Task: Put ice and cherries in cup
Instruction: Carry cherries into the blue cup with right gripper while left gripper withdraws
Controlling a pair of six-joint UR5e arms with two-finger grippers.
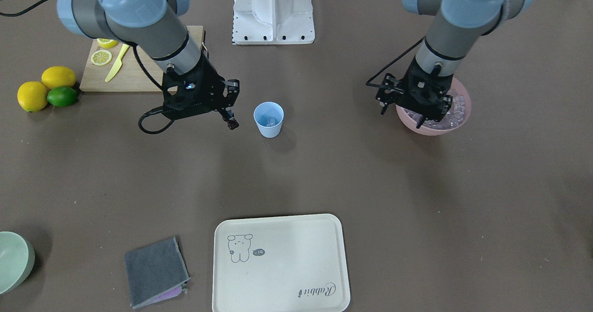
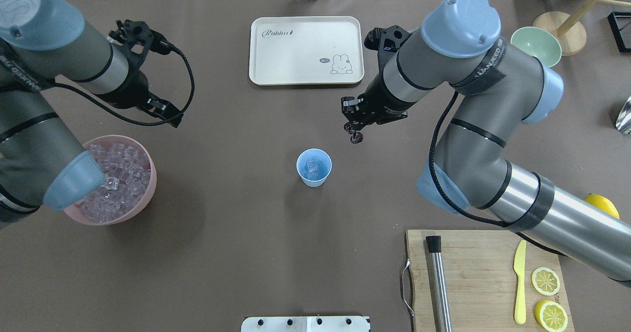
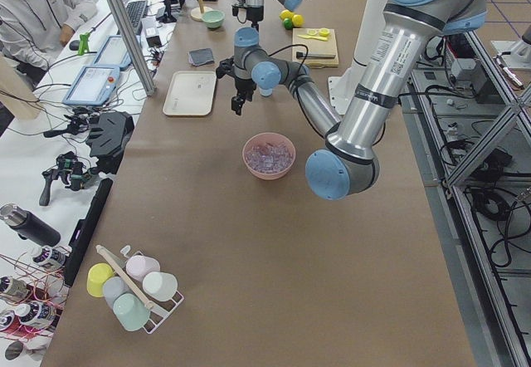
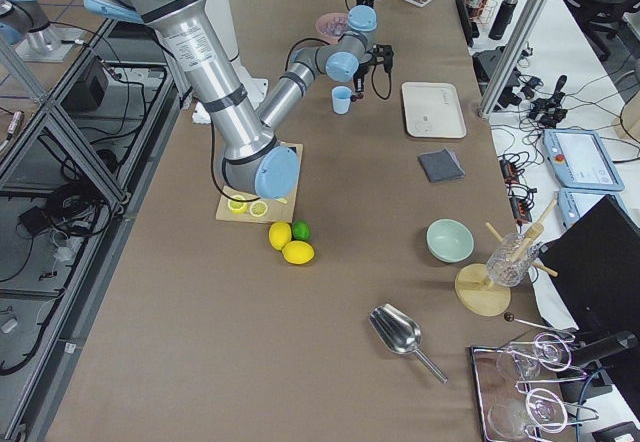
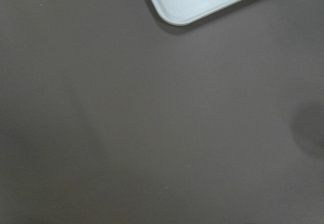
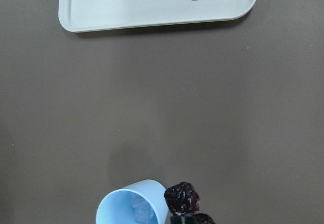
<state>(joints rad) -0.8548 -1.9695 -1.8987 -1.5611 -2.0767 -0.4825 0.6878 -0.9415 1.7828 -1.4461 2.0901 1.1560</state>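
Blue plastic cup (image 2: 313,167) stands upright out in the open on the brown table (image 2: 246,223), and there's already some ice (image 2: 312,166) down in the bottom. It looks like at least one clear cube, but I can't really count them.

The right gripper (image 2: 352,129) is pinched tight on the cherries (image 2: 355,136). That little dark cluster hangs off its fingertips just beside the cup, on the cup's right and slightly to the side away from the robot. It's over bare table, not over the cup's mouth. The wrist view shows the same thing, with the cherries right next to the rim but outside it.

The left gripper (image 2: 167,115) is well off to the cup's left, up in the air with nothing in it. From overhead its fingers look spread apart.

A pink bowl (image 2: 150,194) heaped with more ice sits well apart on the cup's left.

Other stuff around the cup:
- A cream tray (image 2: 305,71) with a bunny drawing lies past the cup, on the side away from the robot.
- A wooden cutting board (image 2: 478,273) sits on the cup's right, back toward the robot. It holds lemon slices (image 2: 545,281) and a yellow knife (image 2: 520,282).
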